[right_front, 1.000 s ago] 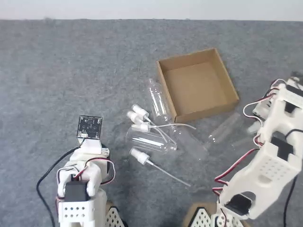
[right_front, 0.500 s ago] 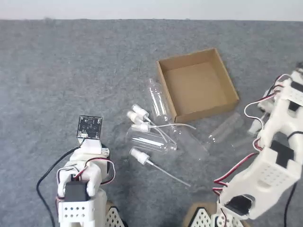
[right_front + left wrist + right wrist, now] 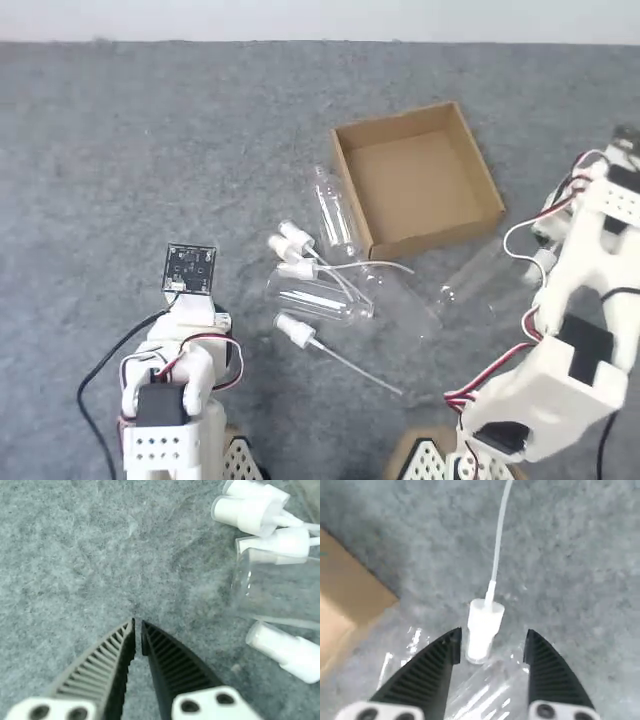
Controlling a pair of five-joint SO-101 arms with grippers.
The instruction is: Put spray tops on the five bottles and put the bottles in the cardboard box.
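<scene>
the right gripper (image 3: 492,631) is held low over the desk (image 3: 130,150), just right of the cardboard box (image 3: 435,235). its fingers are released to either side of a spray top (image 3: 483,625) lying at the end of a clear bottle (image 3: 480,695). the white cap should be gripped squarely, not by its thin tube (image 3: 500,530), and the bottle should be left unrolled. the left gripper (image 3: 138,624) is parked at the near left, fingers clenched on nothing, beside the other spray tops (image 3: 255,510). no bottle is boxed yet.
</scene>
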